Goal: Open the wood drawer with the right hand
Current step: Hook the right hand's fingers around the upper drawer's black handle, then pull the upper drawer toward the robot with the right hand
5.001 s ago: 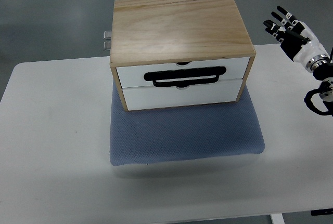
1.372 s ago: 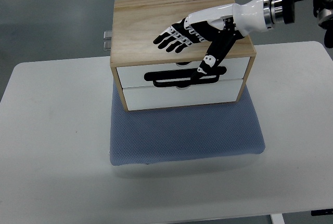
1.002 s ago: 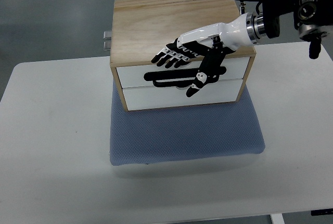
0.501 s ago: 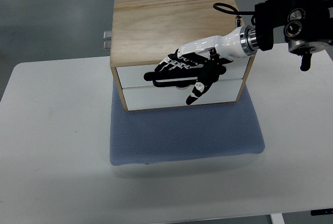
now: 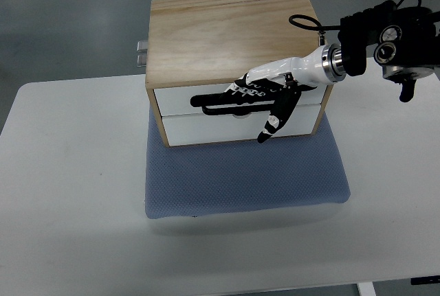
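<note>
- Wood, pale and grained, makes up the wood drawer (image 5: 237,35) box in the top view; we see it sitting at about 12 o'clock from the frame centre, on the far half of a blue-grey mat (image 5: 244,176).
- We see the mat lying on a white table (image 5: 69,193), and the box's front edge reaches roughly the middle of the mat.
- We count two white drawer fronts facing us, one above the other, both flush with the wooden frame.
- We see a black handle (image 5: 220,101) running across the seam between the two fronts.
- We find the right hand (image 5: 268,93) coming in from 3 o'clock, its white-and-black palm laid over the right part of the handle.
- We see its fingers (image 5: 249,88) bent over the bar at the upper front, while the thumb points down toward 6 o'clock across the lower front; whether the fingers actually grip the bar we cannot tell.
- We notice small metal fittings (image 5: 141,53) sticking out of the box's left side, at 9 o'clock from its top.
</note>
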